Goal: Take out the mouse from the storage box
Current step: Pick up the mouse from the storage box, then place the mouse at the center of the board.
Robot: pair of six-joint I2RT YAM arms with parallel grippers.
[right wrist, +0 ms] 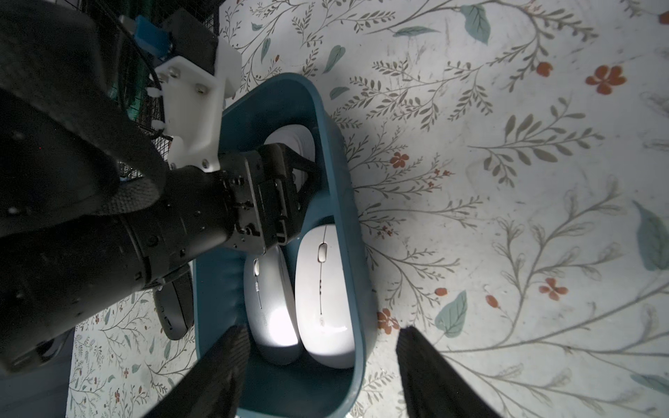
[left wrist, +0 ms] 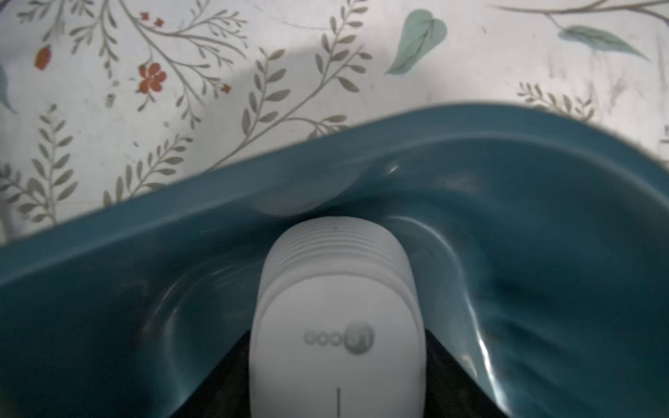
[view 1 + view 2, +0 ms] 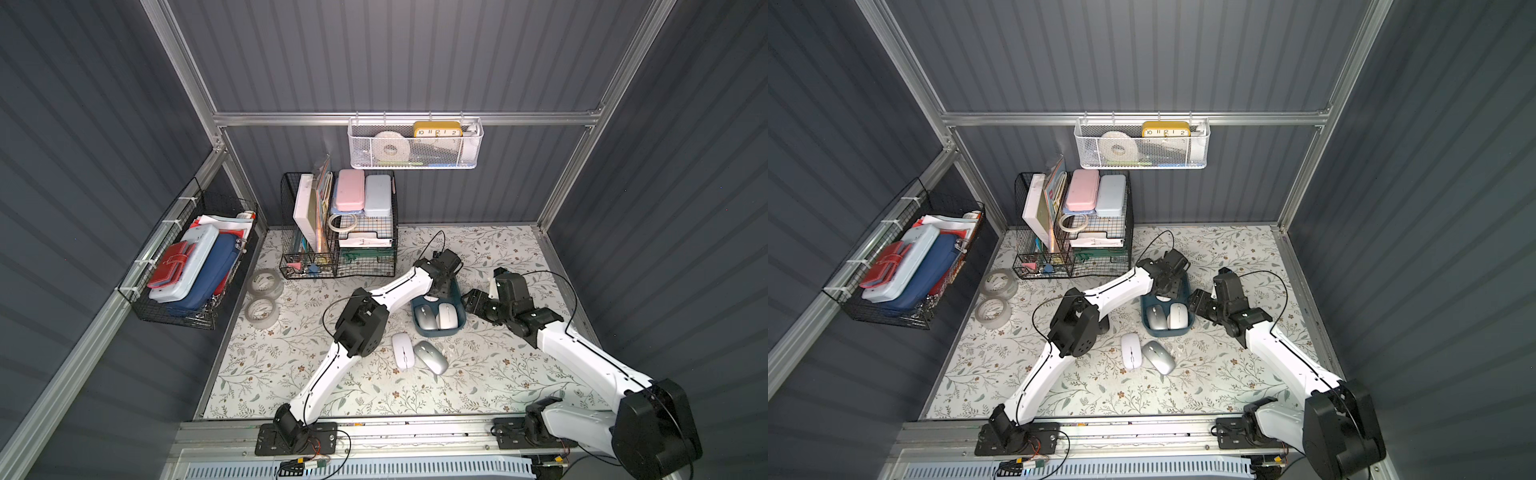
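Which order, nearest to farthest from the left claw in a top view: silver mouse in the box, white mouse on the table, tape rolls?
From the left claw, at the far end of the storage box:
1. the silver mouse, same box, near end.
2. the white mouse, out on the table, toward the robot.
3. the tape rolls, far left.

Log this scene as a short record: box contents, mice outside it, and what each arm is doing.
storage box: teal, on the floral table, three mice inside
near end of box: boxed silver mouse and boxed white mouse, side by side
far end of box: far-end white mouse, between the jaws of the left gripper; firm grip cannot be confirmed
outside box: loose white mouse and loose silver mouse, on the table in front of it
right gripper: jaws open, beside the box, holding nothing
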